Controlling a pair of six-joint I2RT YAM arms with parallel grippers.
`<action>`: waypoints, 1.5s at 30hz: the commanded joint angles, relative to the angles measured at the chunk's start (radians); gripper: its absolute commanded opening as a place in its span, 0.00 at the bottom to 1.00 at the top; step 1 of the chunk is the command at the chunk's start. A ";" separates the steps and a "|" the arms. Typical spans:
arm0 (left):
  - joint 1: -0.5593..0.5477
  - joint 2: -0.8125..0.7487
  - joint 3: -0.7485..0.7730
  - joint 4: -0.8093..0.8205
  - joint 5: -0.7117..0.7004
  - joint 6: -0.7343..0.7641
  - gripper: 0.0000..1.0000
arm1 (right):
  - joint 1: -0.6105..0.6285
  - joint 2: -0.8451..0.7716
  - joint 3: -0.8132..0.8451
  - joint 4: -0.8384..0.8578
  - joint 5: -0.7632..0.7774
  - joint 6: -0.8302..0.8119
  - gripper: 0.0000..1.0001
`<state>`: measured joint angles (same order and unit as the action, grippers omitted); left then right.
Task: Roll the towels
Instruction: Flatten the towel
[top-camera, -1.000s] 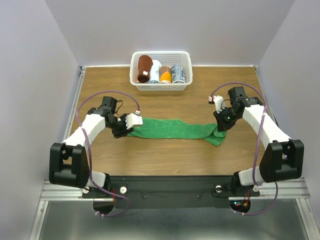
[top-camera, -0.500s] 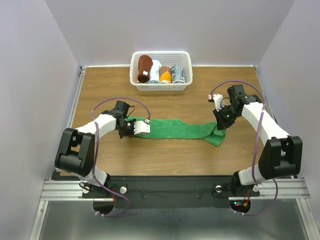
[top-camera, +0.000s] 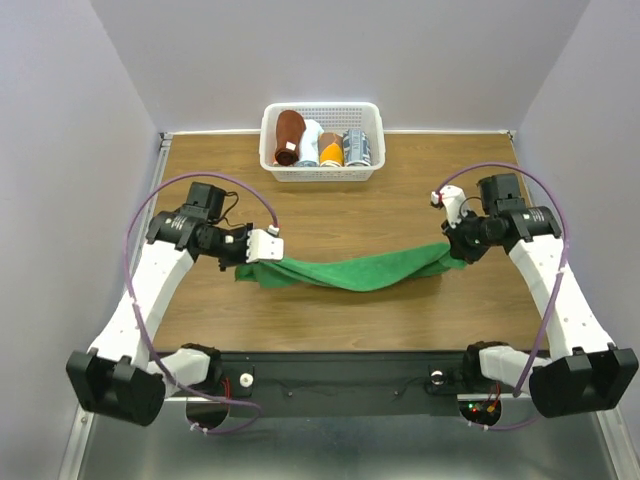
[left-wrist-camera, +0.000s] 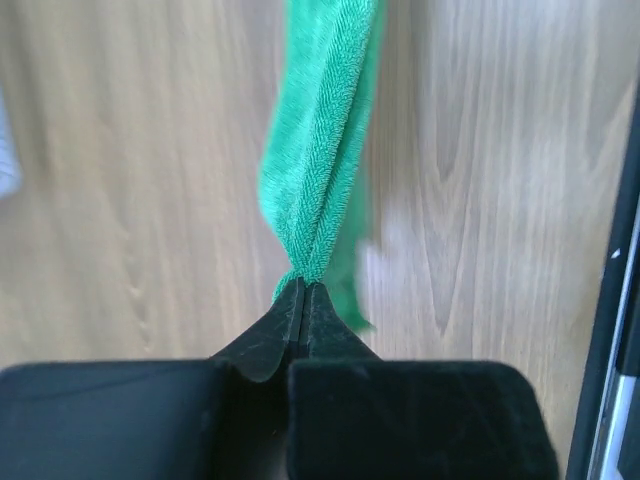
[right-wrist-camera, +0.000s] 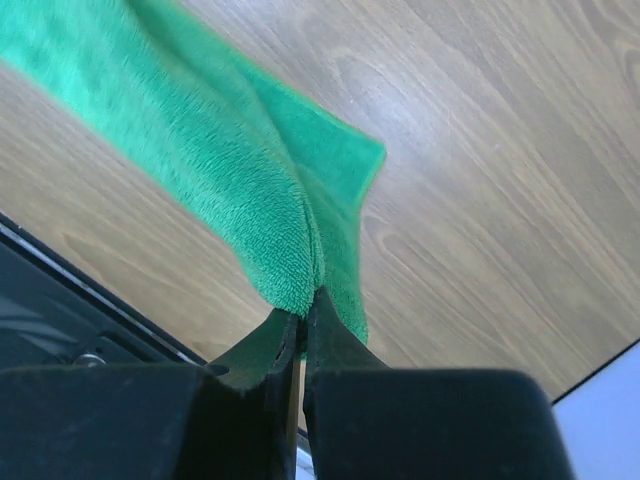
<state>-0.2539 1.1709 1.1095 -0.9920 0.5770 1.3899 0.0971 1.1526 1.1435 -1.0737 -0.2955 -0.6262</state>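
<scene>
Bright green terry towel (top-camera: 350, 272) bunched into a long rope, pinched at one end in left hand (left-wrist-camera: 303, 295), at the other in right hand (right-wrist-camera: 303, 308), sagging between. Reddish-brown towel (top-camera: 289, 133) rolled, at left end of white basket (top-camera: 322, 173).

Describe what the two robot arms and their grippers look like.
The left arm and right arm have white link shells and black joint housings; a looping purple cable runs along each. The left gripper and right gripper have matte black tapered fingers.

Left arm (top-camera: 150, 285) and right arm (top-camera: 552, 282) extend forward, wrists turned inward; each arm's jaws clamp a green towel (top-camera: 350, 272) end.
</scene>
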 joint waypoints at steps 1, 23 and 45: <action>0.002 -0.002 0.047 -0.123 0.132 -0.063 0.00 | -0.008 0.031 0.071 -0.049 0.001 -0.049 0.01; 0.343 0.446 0.067 0.243 0.140 -0.205 0.65 | -0.007 0.728 0.282 0.185 -0.065 0.054 0.05; -0.008 0.317 -0.332 0.400 -0.143 -0.100 0.41 | -0.034 0.664 0.312 0.178 -0.033 0.171 0.50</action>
<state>-0.2565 1.4521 0.7914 -0.6243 0.4702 1.3220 0.0864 1.9030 1.4113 -0.9077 -0.3393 -0.4866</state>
